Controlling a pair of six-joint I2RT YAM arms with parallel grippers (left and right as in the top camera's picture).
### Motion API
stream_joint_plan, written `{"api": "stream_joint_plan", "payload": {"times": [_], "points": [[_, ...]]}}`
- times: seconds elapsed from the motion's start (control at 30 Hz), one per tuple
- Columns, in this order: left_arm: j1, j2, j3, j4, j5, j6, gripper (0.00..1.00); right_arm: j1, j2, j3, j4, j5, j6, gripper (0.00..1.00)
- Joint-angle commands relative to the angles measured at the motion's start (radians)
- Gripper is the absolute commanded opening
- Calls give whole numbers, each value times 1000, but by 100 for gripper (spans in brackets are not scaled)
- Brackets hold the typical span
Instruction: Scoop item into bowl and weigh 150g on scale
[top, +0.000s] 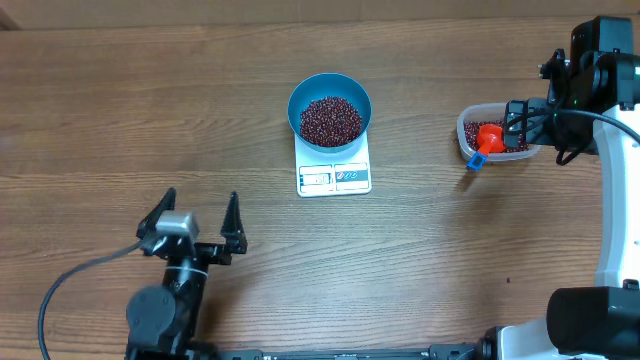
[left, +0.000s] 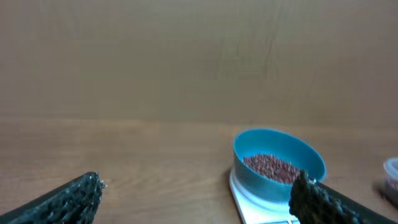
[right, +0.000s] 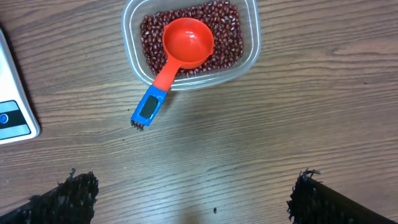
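Left hand (top: 200, 200) is poised over bare counter (top: 120, 120), fingers spread wide, holding nothing. Bowl (top: 294, 105) is sitting ahead of this hand and off to its right, well apart from it. Bowl is blue and is resting on top of the scale (top: 334, 177). It is carrying a mound of dark red beans (top: 331, 120) covering most of its floor. Scale's display panel is facing back toward the left hand's side. The reading is too small to make out.

Right hand (right: 194, 186) is hanging above the counter, fingers spread far apart, gripping nothing. In its wrist view the fingertips (right: 81, 190) are showing at the lower corners, with open wood between them. Tub (right: 252, 53) is lying just ahead of this hand. It is clear plastic and is holding the tub beans (right: 231, 34).

Scoop (right: 188, 42) is resting in the tub, red cup lying on the beans, mouth up and looking empty. Its handle is leaning over the tub's near rim and slanting toward the hand's left, blue end sticking out past the tub. Cannot tell whether that end is touching the wood. Right hand is standing clear of the scoop.

Scale's corner is showing far to the right hand's left, well apart from the tub. From overhead, the right hand is sitting over the side of the tub farthest from the bowl.
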Motion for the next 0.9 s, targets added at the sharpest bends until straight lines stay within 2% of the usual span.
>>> {"api": "stream_joint_plan", "payload": {"times": [0.0,0.17,0.43,0.63,0.73,0.87], "points": [[35,-76,-95,80,51,-8,100,-4,-13,13,3,9,-5,100],[78,-168,-238,222,51,-95,100,-4,-13,13,3,10,-5,100],[120,-192,-240,147,44,-97,99,-4,-13,13,3,10,-5,100],[147,-192,-240,15,44,-97,99,-4,-13,13,3,9,-5,100],[164,-192,-240,-53,41,-80,100,-4,-13,13,3,10,-5,100],[166,-192,-240,-52,36,-24,99,-4,-13,13,3,10,-5,100]]}}
